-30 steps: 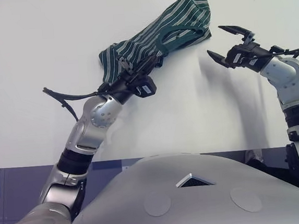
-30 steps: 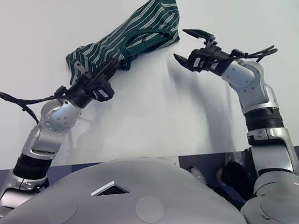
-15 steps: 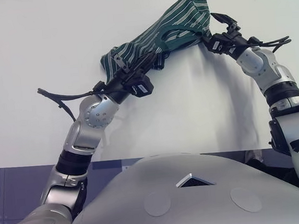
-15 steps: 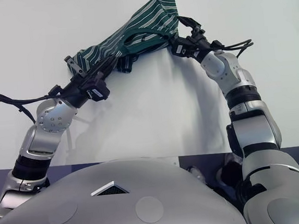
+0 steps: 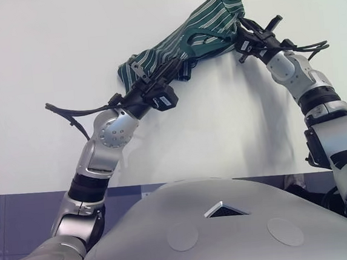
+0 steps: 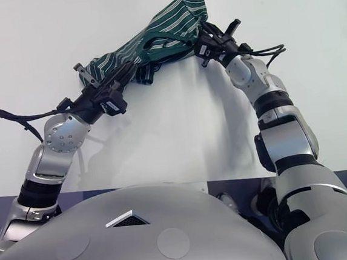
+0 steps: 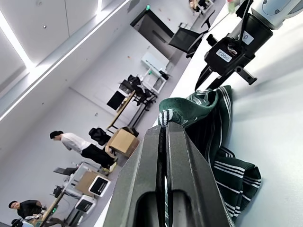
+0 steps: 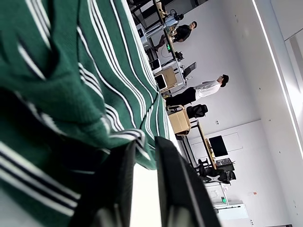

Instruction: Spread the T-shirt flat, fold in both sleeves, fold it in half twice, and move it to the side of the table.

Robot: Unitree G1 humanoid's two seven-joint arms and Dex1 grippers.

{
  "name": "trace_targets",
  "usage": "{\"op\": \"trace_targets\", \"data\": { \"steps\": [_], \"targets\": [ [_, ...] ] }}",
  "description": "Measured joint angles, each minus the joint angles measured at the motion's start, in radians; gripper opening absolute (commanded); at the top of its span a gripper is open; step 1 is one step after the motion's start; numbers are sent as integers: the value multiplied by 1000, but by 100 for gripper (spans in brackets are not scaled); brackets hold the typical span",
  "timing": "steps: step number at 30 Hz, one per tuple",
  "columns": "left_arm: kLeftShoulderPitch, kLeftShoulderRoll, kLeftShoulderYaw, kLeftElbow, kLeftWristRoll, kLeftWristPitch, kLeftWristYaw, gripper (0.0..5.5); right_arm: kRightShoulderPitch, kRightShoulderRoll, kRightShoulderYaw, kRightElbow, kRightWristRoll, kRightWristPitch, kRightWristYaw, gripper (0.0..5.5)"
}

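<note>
T-shirt (image 5: 204, 27): green, white-striped, bunched on far table (image 5: 44, 44). Left gripper (image 7: 165, 125) pinched tight by its collar; right gripper (image 5: 239, 36) closed on its right edge.

the left arm (image 5: 110, 132), in the lower left of the frame, is built of silver shells with black joint bands and a round elbow cap. the right arm (image 5: 317, 102), at the right edge, is made alike. black cables (image 5: 93, 111) are looped off each wrist. the black right gripper (image 7: 210, 85) is marked with small white labels (image 7: 225, 53).
</note>
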Motion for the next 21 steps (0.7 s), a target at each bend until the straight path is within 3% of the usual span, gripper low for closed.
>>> {"op": "trace_targets", "data": {
  "steps": [12,21],
  "targets": [
    [-11,-8,15,22,9,-7,19,0,-15,-33,32,17,-3,-61,-24,2],
    [-14,-12,36,26,12,-9,50,0,96,-154,-5,-207,45,-145,38,2]
  ]
}}
